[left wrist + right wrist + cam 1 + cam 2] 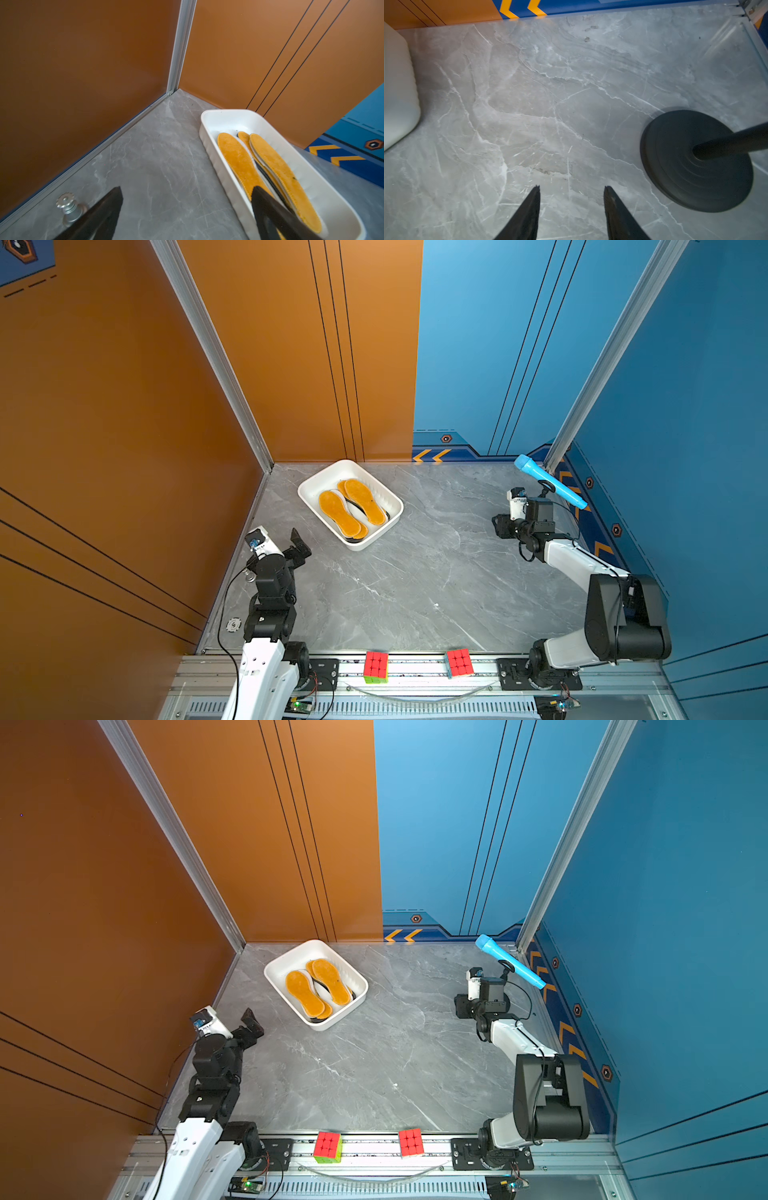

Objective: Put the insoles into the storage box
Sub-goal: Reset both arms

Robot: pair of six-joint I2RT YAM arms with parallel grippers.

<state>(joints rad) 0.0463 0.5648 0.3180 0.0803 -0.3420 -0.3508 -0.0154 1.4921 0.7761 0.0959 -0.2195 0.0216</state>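
The storage box [380, 533] sits slantwise at the far left of the grey marble desk [415, 593], close to the orange back wall. All the insoles [338, 512] that can be seen lie inside it, stacked in two overlapping piles. Four orange-yellow ones show in both top views: one fully exposed on top of each pile, and one tip peeking out from under each. Beneath them, white and dark edges show; how many those layers number cannot be told.

The left pincer [301, 545] hangs just beside the box's near left side, above the desk. It is released, its jaws spread wide and grasping nothing. In the left wrist view, one finger [276, 218] overlaps the box's near end while the other stands over bare desk.

The right pincer [572, 187] is well apart from the box, at the right side of the desk. Its jaws stand partly apart over bare marble, grasping nothing. Near it stands one black round stand base [695, 160], and one blue microphone [548, 481] is mounted above.

Two Rubik's cubes [376, 666] rest on the front rail, between the two arm bases
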